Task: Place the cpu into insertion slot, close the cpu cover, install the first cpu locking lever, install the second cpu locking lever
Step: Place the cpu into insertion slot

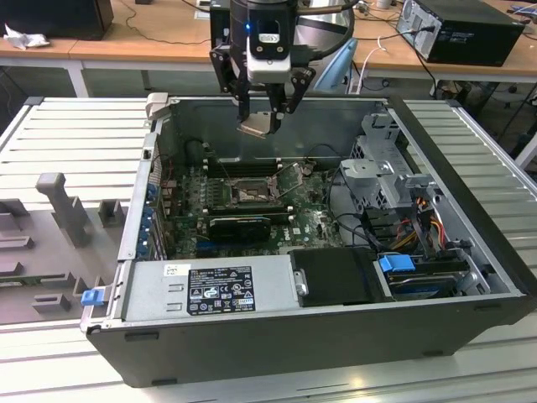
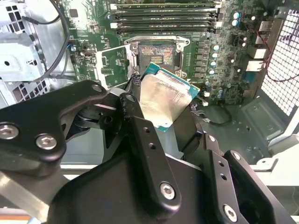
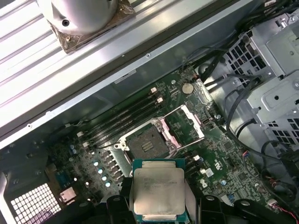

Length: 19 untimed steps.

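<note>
Clenched on the chip (image 1: 256,126) by two opposite edges, with the gripper (image 1: 263,116) up in the air over the open computer case (image 1: 336,336). Held well above the socket (image 1: 249,192), not touching it, tilted, silvery face showing. Just beside the socket, the cover (image 1: 289,175), standing open.

In the second wrist view, the same grasp: gripper (image 2: 163,109), black fingers (image 2: 140,135) tight against the chip (image 2: 163,98), a green edge peeking out around the metal face. Beyond the chip, the socket (image 2: 156,53), dark, with its contact field exposed. Hinged at the socket's rim, the cover (image 2: 113,65), swung away to one side, green board visible through its square window. Alongside another edge of the socket, long black memory slots (image 2: 163,16).

In the first wrist view, gripper (image 3: 159,210) and chip (image 3: 157,189) face-on, near the socket (image 3: 147,142) but apart from it. Cover (image 3: 184,123) raised off the socket along one side. Memory slots (image 3: 126,119) just beside the socket along a neighbouring side.
</note>
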Motion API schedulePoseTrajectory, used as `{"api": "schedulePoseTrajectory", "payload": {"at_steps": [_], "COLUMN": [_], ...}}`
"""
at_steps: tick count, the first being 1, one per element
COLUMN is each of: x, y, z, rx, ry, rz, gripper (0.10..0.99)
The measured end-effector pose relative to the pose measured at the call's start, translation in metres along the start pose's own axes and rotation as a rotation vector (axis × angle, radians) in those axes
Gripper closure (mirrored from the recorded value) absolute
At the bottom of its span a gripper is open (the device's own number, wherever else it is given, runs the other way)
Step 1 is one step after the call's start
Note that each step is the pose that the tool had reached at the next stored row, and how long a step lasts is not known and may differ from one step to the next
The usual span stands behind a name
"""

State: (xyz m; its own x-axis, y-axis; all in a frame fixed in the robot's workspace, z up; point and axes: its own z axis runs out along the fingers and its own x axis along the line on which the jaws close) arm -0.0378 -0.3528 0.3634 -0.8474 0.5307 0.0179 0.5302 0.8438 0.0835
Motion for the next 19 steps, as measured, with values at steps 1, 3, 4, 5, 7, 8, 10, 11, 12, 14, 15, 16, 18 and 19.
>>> {"api": "schedulePoseTrajectory", "payload": {"at_steps": [1, 3, 4, 5, 7, 8, 10, 11, 12, 14, 15, 16, 18, 19], "x": [0.0, 0.0, 0.0, 0.0, 0.0, 0.0, 0.0, 0.0, 0.0, 0.0, 0.0, 0.0, -0.0001, -0.0001], "y": [0.0, 0.0, 0.0, 0.0, 0.0, 0.0, 0.0, 0.0, 0.0, -0.0001, -0.0002, -0.0003, -0.0003, -0.0004], "z": [0.0001, 0.0002, 0.0002, 0.0002, 0.0003, 0.0004, 0.0005, 0.0005, 0.0007, 0.0016, 0.0022, 0.0031, 0.004, 0.0042], "rx": [0.0, 0.0, 0.0, 0.0, 0.0, -0.001, -0.001, -0.001, -0.001, -0.001, -0.001, -0.001, -0.001, -0.001], "ry": [-0.0005, -0.0012, -0.0016, -0.0019, -0.0027, -0.0031, -0.0037, -0.0039, -0.0042, -0.0048, -0.0049, -0.0049, -0.0048, -0.0049], "rz": [0.006, 0.014, 0.019, 0.023, 0.032, 0.037, 0.044, 0.047, 0.05, 0.057, 0.058, 0.058, 0.058, 0.058], "gripper": [0.561, 0.561, 0.561, 0.561, 0.561, 0.561, 0.561, 0.561, 0.561, 0.561, 0.561, 0.561, 0.561, 0.561]}}
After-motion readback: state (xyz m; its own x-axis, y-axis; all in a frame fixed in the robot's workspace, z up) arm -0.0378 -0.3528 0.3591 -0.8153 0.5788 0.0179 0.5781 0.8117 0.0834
